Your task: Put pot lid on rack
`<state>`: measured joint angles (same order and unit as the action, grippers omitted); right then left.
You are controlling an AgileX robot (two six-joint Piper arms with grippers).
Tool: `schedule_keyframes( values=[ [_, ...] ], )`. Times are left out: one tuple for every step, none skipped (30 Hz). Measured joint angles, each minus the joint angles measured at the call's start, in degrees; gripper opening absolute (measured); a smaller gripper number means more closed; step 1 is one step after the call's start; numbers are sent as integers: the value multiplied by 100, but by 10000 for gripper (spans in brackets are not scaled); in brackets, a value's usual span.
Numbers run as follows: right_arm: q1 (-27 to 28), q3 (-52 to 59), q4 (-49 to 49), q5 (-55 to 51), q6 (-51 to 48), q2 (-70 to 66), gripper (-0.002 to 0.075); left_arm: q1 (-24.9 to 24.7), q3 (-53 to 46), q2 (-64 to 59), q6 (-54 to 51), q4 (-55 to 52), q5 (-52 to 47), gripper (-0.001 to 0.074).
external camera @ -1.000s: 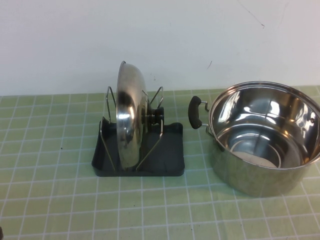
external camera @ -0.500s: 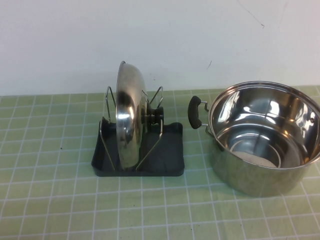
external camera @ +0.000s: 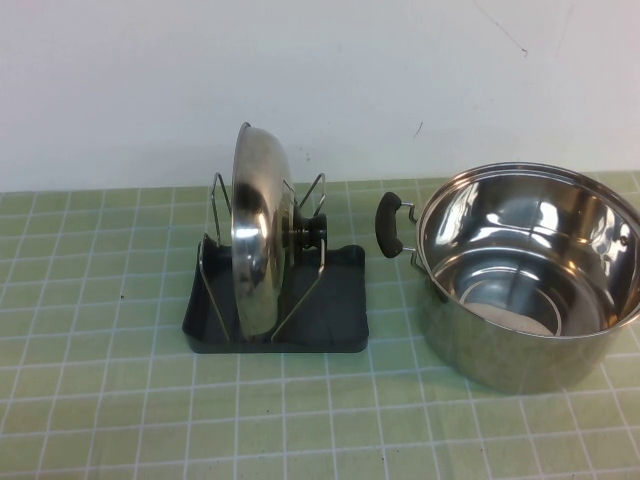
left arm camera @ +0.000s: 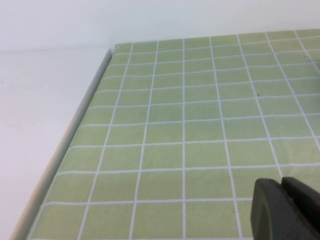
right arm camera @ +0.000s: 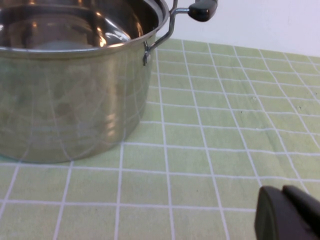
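Observation:
The shiny steel pot lid [external camera: 258, 230] stands on its edge in the rack [external camera: 338, 312], held between the silver wire loops, with its black knob [external camera: 308, 232] facing right. No gripper touches it. Neither gripper shows in the high view. My left gripper [left arm camera: 282, 200] hangs over bare green mat near the table's left edge, fingers pressed together and empty. My right gripper [right arm camera: 282, 205] hangs over the mat close to the pot, fingers pressed together and empty.
The deep steel pot [external camera: 530, 270] with black side handles stands right of the rack, open and empty; it also shows in the right wrist view [right arm camera: 70, 85]. The mat's edge [left arm camera: 65, 145] borders a white surface. A white wall stands behind.
A small dark tip at the lower left corner of the high view has left the picture. The lid, the rack and the pot have not moved.

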<state>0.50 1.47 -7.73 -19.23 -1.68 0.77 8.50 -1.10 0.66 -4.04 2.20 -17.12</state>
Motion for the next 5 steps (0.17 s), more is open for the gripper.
schedule_keyframes(
  values=[
    [0, 0, 0, -9, 0, 0, -1, -28, 0, 0, 0, 0, 0, -2],
    [0, 0, 0, -9, 0, 0, -1, -67, 0, 3, -13, 0, 0, -2],
    [0, 0, 0, -9, 0, 0, -1, -131, 0, 3, -25, 0, 0, -2],
    [0, 0, 0, -9, 0, 0, -1, -201, 0, 3, -37, 0, 0, -2],
    [0, 0, 0, -9, 0, 0, -1, -272, 0, 3, -37, 12, 0, -2]
  ],
)
